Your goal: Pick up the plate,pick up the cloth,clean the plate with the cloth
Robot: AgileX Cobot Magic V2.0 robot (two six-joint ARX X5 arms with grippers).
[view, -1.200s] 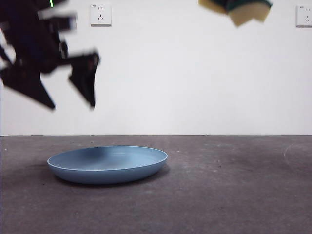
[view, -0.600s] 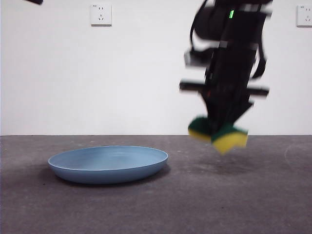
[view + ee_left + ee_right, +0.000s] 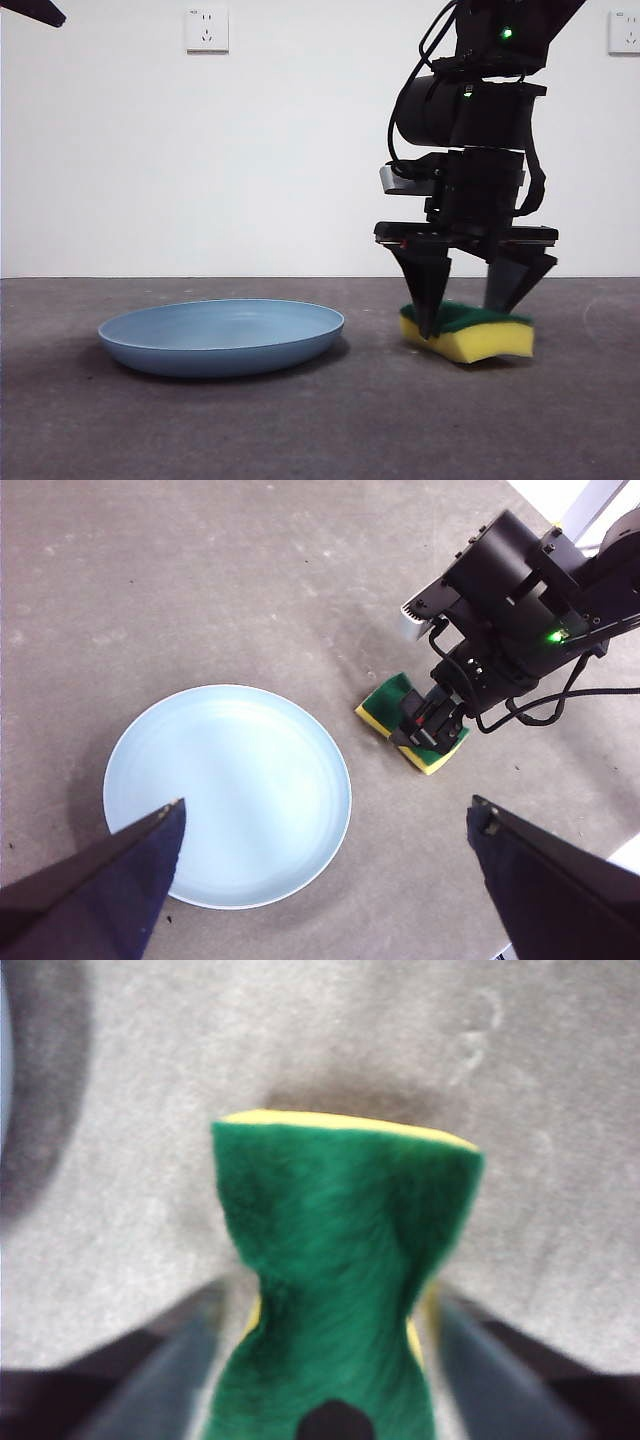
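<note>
Grey worktop under a white wall carries the plate point(image 3: 221, 336), with the cloth point(image 3: 467, 332) lying near it, apart from its rim. The right gripper point(image 3: 468, 310) straddles the cloth, jaws opening around its pinched green waist. To do this well, I would finish opening the jaws before lifting them off the cloth. The left gripper point(image 3: 325, 825) hangs high above the plate, jaws spread wide. The right wrist view shows the pinch best; only the left wrist view shows the gap between cloth and plate from above.
</note>
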